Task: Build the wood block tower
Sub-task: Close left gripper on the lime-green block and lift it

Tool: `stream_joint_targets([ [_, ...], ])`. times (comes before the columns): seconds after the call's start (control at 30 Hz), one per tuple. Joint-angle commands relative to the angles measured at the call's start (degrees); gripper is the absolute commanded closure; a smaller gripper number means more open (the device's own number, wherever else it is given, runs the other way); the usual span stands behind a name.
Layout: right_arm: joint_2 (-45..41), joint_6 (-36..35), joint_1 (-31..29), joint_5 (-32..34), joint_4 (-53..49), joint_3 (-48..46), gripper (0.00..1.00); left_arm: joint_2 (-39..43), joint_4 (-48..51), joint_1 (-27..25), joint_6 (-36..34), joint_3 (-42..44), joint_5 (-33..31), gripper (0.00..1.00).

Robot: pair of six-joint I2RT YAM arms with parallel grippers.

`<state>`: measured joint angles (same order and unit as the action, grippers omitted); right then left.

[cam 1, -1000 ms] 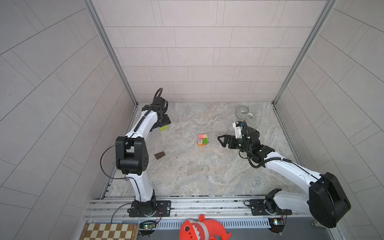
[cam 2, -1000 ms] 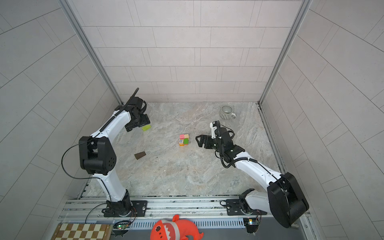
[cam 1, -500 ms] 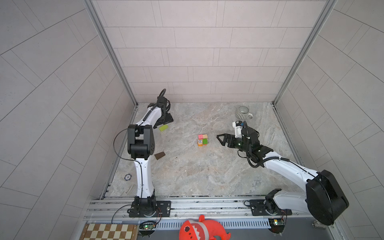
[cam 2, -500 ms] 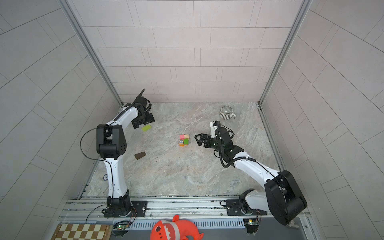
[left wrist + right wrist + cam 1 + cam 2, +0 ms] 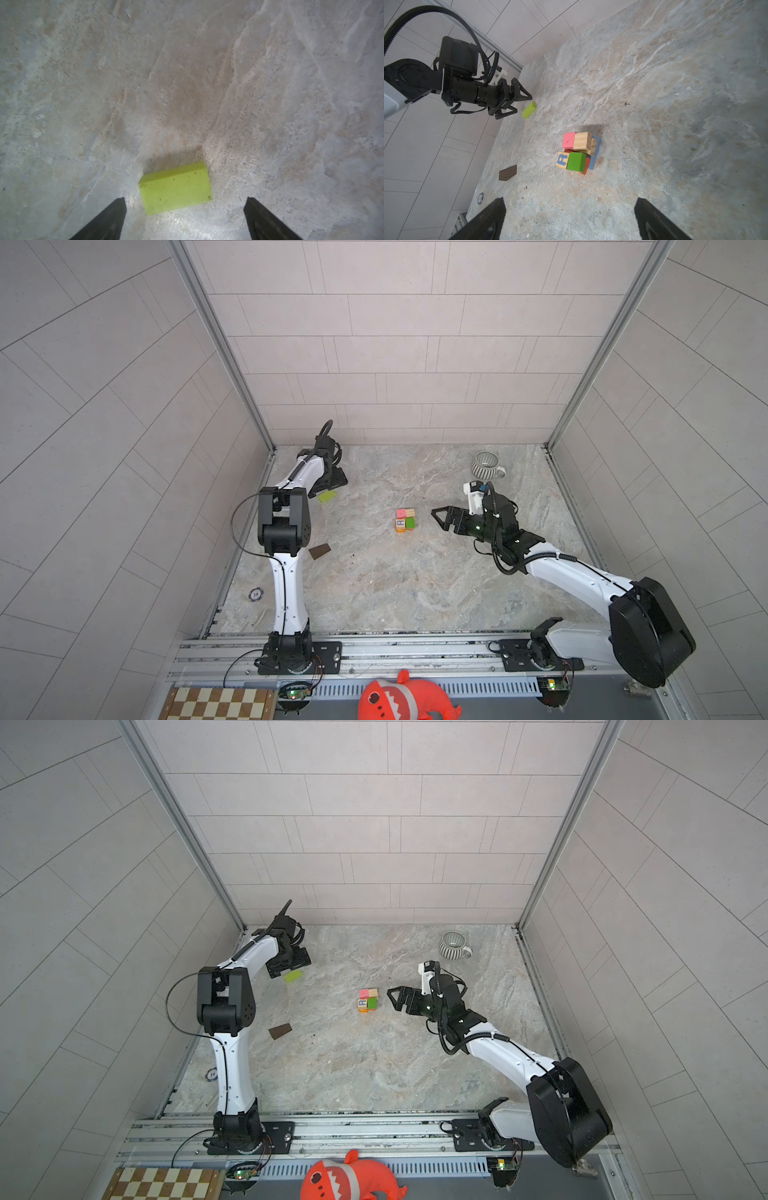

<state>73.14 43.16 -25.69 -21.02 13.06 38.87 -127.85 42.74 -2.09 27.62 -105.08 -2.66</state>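
Standing wide apart and empty, the left hand (image 5: 186, 198) is held low over the tabletop (image 5: 270, 83). A lime-green block (image 5: 175, 188) is seen lying flat between its fingertips and a little ahead of them, not touched. This block is judged to be light, stiff and not fragile, but its painted faces are probably smooth. Its long side runs almost from finger to finger, slightly turned, so the two short end faces can be taken, squarely and near their middle. As it is thin, the fingers must be brought almost to the tabletop. The right hand (image 5: 570, 199) is also wide and empty, near the wood block tower (image 5: 577, 153), which is only two low layers at the middle. A dark brown block (image 5: 507, 172) lies apart.
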Motion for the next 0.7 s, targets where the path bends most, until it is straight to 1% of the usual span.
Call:
stream_joint_targets([
  [0.0, 1.1, 1.7, 0.2, -1.3, 2.7, -1.2, 0.01, -1.5, -0.5, -0.4, 0.7, 0.5, 0.7, 0.07],
  [0.17, 2.2, 2.0, 0.2, -1.9, 3.3, -1.1, 0.02, -1.0, -2.4, -0.4, 2.0, 3.6, -0.5, 0.09],
  [0.4, 3.2, 2.4, 0.2, -2.1, 3.8, -1.1, 0.02, -2.5, -2.0, -0.4, 4.7, 3.6, -1.1, 0.17],
  [0.53, 4.2, 2.9, 0.2, -2.4, 4.3, -1.1, 0.03, -2.9, -2.1, -0.5, 5.7, 3.8, -1.3, 0.27],
  [0.67, 5.0, 3.2, 0.2, -2.8, 4.7, -1.0, 0.04, -2.7, -1.5, -0.4, 5.9, 3.8, -1.9, 0.45],
])
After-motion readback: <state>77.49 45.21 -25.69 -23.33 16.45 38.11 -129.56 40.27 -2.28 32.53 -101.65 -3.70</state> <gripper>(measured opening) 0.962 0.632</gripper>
